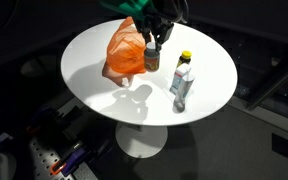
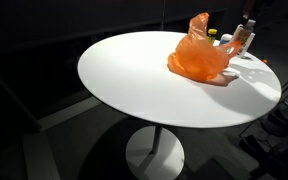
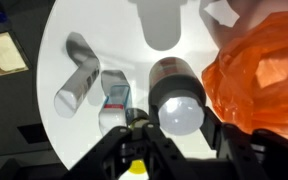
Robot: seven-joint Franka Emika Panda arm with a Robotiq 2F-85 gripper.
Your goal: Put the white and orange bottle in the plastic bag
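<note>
The white and orange bottle (image 1: pixel 152 58) stands upright with a white cap, just beside the orange plastic bag (image 1: pixel 124 52) on the round white table (image 1: pixel 94 70). My gripper (image 1: pixel 155 38) comes down from above and is shut on the bottle's top. In the wrist view the white cap (image 3: pixel 180 110) sits between my two fingers (image 3: pixel 180 135), with the bag (image 3: pixel 259 85) right next to it. In an exterior view the bottle (image 2: pixel 243 40) shows behind the bag (image 2: pixel 197 58). I cannot tell whether the bottle touches the table.
A clear bottle with a yellow cap (image 1: pixel 183 72) stands near the held bottle, and a grey bottle (image 1: pixel 180 96) stands upright beside it. Both show in the wrist view, yellow cap (image 3: pixel 134 168) and grey bottle (image 3: pixel 77 88). The table edge is close behind them.
</note>
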